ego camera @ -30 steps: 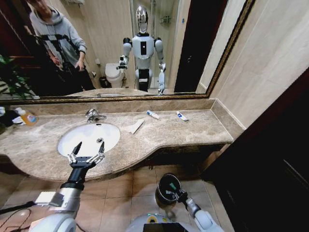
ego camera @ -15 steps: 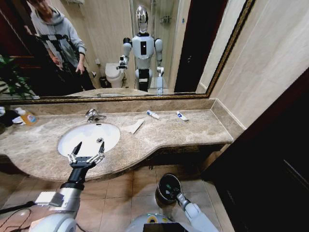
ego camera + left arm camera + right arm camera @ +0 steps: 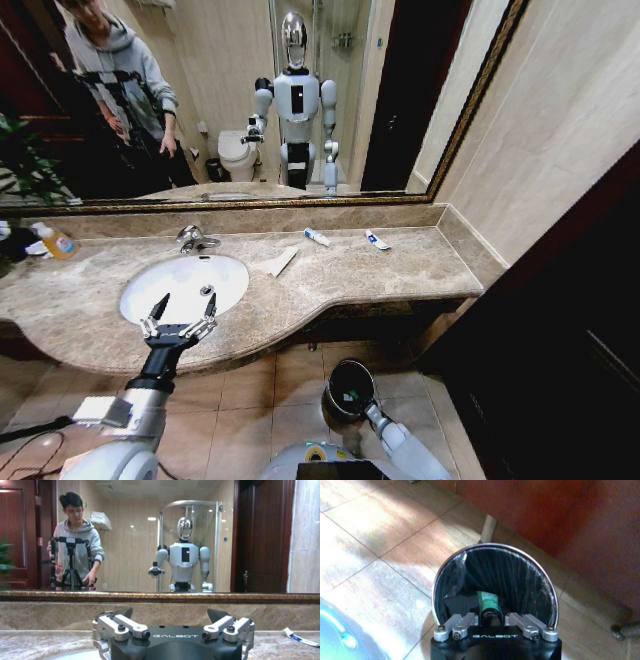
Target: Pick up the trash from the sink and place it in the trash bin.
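Left claw [image 3: 180, 322] open, poised over sink [image 3: 184, 285] front rim; trash bin [image 3: 350, 390] on floor below counter.

Two tubes [image 3: 317, 237], one paper [image 3: 281, 263], seemingly.

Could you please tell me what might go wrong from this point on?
The green stick sits right at the right gripper over the trash bin; it might cling and lift out. The left gripper, jaws open, hovers at the front rim of the sink and could knock it. The white tubes lie far back on the counter.
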`<state>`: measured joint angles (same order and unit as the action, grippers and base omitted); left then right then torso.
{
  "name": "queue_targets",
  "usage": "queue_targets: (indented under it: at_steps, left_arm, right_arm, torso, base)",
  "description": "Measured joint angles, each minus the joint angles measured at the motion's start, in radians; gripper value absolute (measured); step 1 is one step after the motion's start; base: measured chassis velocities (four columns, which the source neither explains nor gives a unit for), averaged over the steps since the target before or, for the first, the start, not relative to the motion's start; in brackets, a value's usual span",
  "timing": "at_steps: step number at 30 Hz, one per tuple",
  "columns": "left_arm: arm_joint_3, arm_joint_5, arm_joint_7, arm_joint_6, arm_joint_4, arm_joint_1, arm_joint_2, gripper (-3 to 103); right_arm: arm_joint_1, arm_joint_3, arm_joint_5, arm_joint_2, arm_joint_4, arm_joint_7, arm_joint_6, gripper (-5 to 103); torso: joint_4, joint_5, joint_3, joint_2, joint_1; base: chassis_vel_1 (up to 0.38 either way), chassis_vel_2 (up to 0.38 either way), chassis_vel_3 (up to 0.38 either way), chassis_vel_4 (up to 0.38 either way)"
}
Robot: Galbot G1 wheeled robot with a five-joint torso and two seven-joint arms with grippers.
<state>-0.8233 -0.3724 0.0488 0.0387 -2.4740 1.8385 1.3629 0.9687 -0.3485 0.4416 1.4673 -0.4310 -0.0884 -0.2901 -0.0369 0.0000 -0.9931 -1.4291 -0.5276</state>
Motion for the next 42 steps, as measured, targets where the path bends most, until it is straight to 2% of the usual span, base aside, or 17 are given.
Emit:
queue_targets:
  at_steps: [8, 10, 12, 15, 16, 19, 21, 22, 24, 27, 30, 40, 42]
  left_arm:
    - [0.000, 0.000, 0.000, 0.000, 0.000, 0.000, 0.000, 100]
    - [0.000, 0.000, 0.000, 0.000, 0.000, 0.000, 0.000, 100]
    - [0.000, 0.000, 0.000, 0.000, 0.000, 0.000, 0.000, 100]
    - [0.000, 0.000, 0.000, 0.000, 0.000, 0.000, 0.000, 100]
    - [0.000, 0.000, 0.000, 0.000, 0.000, 0.000, 0.000, 100]
    - [0.000, 0.000, 0.000, 0.000, 0.000, 0.000, 0.000, 100]
    - [0.000, 0.000, 0.000, 0.000, 0.000, 0.000, 0.000, 100]
    - [0.000, 0.000, 0.000, 0.000, 0.000, 0.000, 0.000, 100]
    - [0.000, 0.000, 0.000, 0.000, 0.000, 0.000, 0.000, 100]
    - [0.000, 0.000, 0.000, 0.000, 0.000, 0.000, 0.000, 100]
    - [0.000, 0.000, 0.000, 0.000, 0.000, 0.000, 0.000, 100]
    - [0.000, 0.000, 0.000, 0.000, 0.000, 0.000, 0.000, 100]
    - [0.000, 0.000, 0.000, 0.000, 0.000, 0.000, 0.000, 100]
  right_arm:
    - [0.002, 0.004, -0.014, 0.001, -0.013, 0.001, 0.002, 19]
    - [0.005, 0.007, -0.027, 0.002, -0.021, -0.001, 0.002, 33]
    - [0.006, 0.007, -0.028, 0.002, -0.024, -0.002, 0.002, 33]
    - [0.012, 0.007, -0.029, 0.003, -0.034, -0.005, 0.002, 50]
    - [0.012, 0.007, -0.029, 0.003, -0.034, -0.005, 0.002, 50]
    - [0.018, 0.007, -0.029, 0.003, -0.043, -0.007, 0.002, 66]
    - [0.019, 0.007, -0.029, 0.002, -0.044, -0.008, 0.002, 66]
    - [0.021, 0.007, -0.029, 0.002, -0.047, -0.008, 0.002, 77]
    - [0.022, 0.007, -0.029, 0.001, -0.048, -0.008, 0.002, 77]
    - [0.027, 0.007, -0.029, 0.000, -0.055, -0.009, 0.002, 93]
    - [0.031, 0.007, -0.029, -0.001, -0.061, -0.009, 0.002, 99]
    - [0.041, 0.007, -0.036, -0.007, -0.077, -0.017, -0.001, 100]
    - [0.064, 0.015, -0.068, -0.016, -0.132, -0.008, -0.006, 100]
  torso:
    - [0.0001, -0.0002, 0.000, 0.000, 0.000]
    - [0.0001, -0.0001, 0.000, 0.000, 0.000]
    - [0.0001, -0.0001, 0.000, 0.000, 0.000]
    - [0.0001, -0.0001, 0.000, 0.000, 0.000]
    - [0.0001, -0.0001, 0.000, 0.000, 0.000]
    - [0.0001, -0.0001, 0.000, 0.000, 0.000]
    - [0.0001, -0.0001, 0.000, 0.000, 0.000]
    - [0.0001, -0.0001, 0.000, 0.000, 0.000]
    - [0.0001, -0.0001, 0.000, 0.000, 0.000]
    - [0.0001, -0.0001, 0.000, 0.000, 0.000]
    - [0.0001, -0.0001, 0.000, 0.000, 0.000]
    - [0.0001, -0.0001, 0.000, 0.000, 0.000]
    - [0.0000, 0.0002, 0.000, 0.000, 0.000]
  base:
    - [0.000, 0.000, 0.000, 0.000]
    - [0.000, 0.000, 0.000, 0.000]
    - [0.000, 0.000, 0.000, 0.000]
    - [0.000, 0.000, 0.000, 0.000]
    - [0.000, 0.000, 0.000, 0.000]
    - [0.000, 0.000, 0.000, 0.000]
    - [0.000, 0.000, 0.000, 0.000]
    - [0.000, 0.000, 0.000, 0.000]
    - [0.000, 0.000, 0.000, 0.000]
    - [0.000, 0.000, 0.000, 0.000]
    - [0.000, 0.000, 0.000, 0.000]
    - [0.000, 0.000, 0.000, 0.000]
    - [0.000, 0.000, 0.000, 0.000]
